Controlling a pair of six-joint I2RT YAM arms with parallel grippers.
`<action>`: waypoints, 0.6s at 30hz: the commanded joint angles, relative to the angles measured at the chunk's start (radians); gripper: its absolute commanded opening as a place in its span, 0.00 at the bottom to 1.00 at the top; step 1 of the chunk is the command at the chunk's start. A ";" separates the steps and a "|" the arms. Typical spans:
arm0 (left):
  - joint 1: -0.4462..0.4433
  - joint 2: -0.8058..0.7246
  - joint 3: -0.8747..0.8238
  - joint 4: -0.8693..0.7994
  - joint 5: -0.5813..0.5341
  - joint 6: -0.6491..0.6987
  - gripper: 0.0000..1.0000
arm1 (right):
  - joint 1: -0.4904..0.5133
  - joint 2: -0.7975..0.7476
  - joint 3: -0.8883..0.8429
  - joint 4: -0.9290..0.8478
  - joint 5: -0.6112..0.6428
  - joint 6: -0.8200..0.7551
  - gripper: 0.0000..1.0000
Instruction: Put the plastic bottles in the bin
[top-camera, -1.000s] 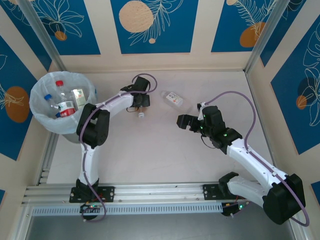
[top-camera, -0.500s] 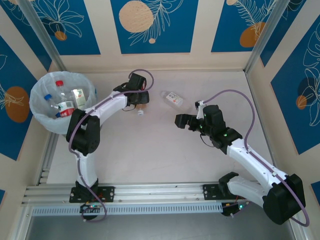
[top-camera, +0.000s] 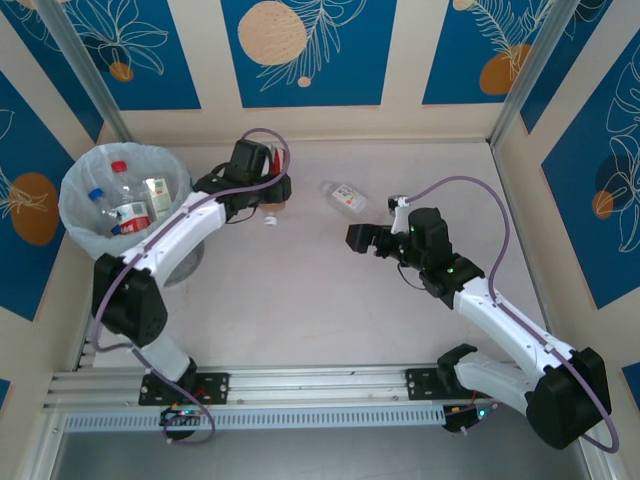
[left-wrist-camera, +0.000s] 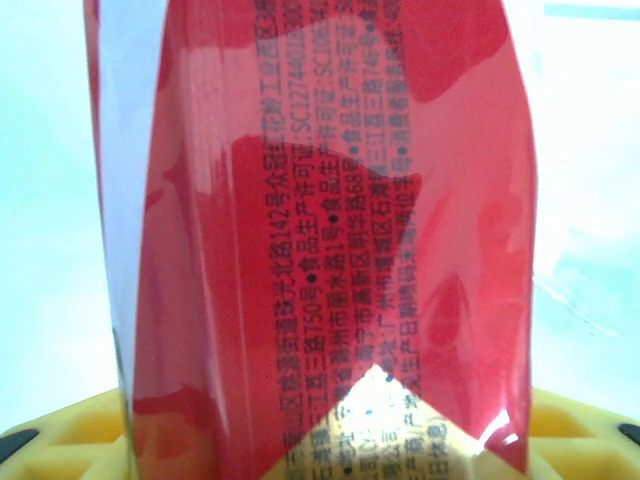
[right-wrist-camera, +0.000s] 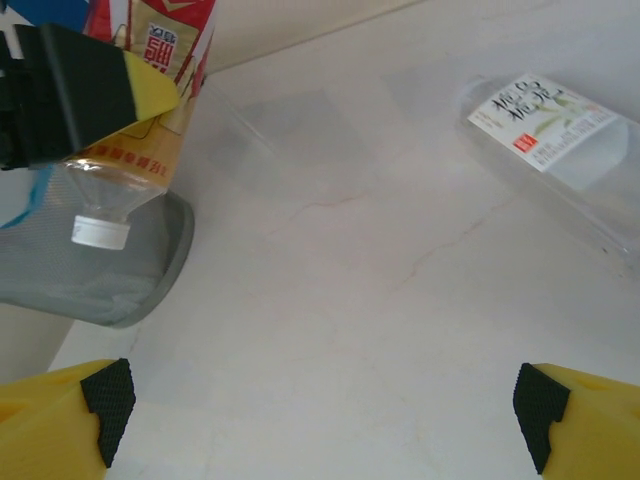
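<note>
Over the far left of the pale, faintly veined tabletop (top-camera: 300, 300), my left pincer (top-camera: 270, 197) is clamped on a red-labelled bottle (left-wrist-camera: 320, 250). It is thin clear plastic wrapped in glossy, creased red film with fine black print, and my yellow fingers (left-wrist-camera: 585, 425) sit at either side of it. Seen from my right wrist, its white cap (right-wrist-camera: 100, 232) points downward below the grip. The bottle hangs just right of the bin (right-wrist-camera: 110, 285), not over its rim. The bin is round and grey, lined with a crinkled translucent white bag (top-camera: 72, 210), and stands at the tabletop's left edge near the back corner. Several bottles (top-camera: 133, 212) lie inside it, a red cap and a blue cap showing.

My right pincer (top-camera: 362, 240) is spread wide, with nothing between its yellow, black-padded fingers (right-wrist-camera: 105, 395). Just beyond it a white-labelled bottle (top-camera: 348, 197) lies on its side, clear and smooth, apart from both pincers. Between my two arms the tabletop is broad, flat and bare. Blue-and-cream patterned walls (top-camera: 310, 50) close off the back and both sides.
</note>
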 joint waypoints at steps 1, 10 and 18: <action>0.001 -0.085 0.000 -0.068 0.072 0.062 0.55 | 0.011 -0.009 -0.018 0.085 -0.042 -0.026 1.00; 0.035 -0.237 0.067 -0.165 0.191 0.141 0.57 | 0.025 -0.006 -0.014 0.082 -0.026 -0.047 1.00; 0.063 -0.342 0.116 -0.270 0.122 0.274 0.57 | 0.027 -0.001 -0.019 0.091 -0.025 -0.050 1.00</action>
